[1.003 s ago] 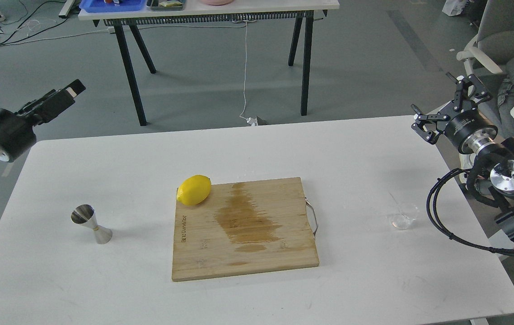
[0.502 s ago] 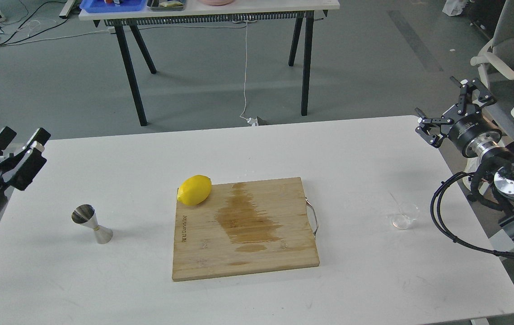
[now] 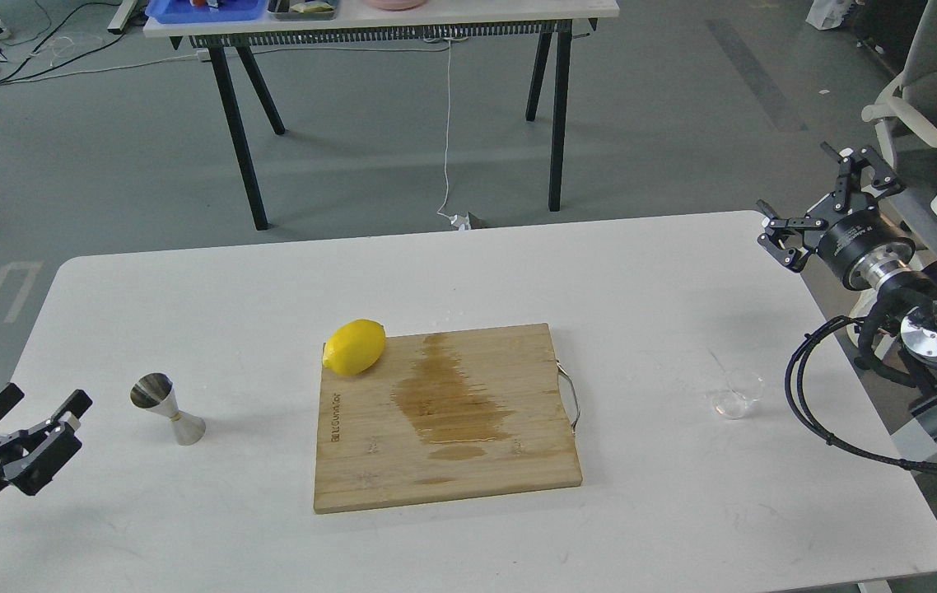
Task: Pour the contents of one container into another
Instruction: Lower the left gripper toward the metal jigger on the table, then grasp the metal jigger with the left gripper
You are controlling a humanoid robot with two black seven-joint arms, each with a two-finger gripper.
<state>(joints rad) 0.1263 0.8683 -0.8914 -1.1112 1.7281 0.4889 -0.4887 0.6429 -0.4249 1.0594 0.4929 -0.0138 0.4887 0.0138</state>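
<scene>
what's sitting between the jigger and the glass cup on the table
In the head view, a wooden cutting board lies between the steel jigger and glass cup, with a lemon on its corner.

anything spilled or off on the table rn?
Yes: a dark stain runs down the middle of the cutting board, like soaked-in liquid. The lemon sits on the board's far-left corner. Jigger and glass cup stand upright.

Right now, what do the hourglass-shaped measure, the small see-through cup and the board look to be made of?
Shiny hourglass-shaped jigger: polished steel by its look, mirror-bright with reflections. Small clear round cup: probably glass, colourless, tabletop visible through it; clear plastic not excluded. Rectangular tan cutting board: bamboo or wood, striped grain, dark wet-looking stain.
</scene>
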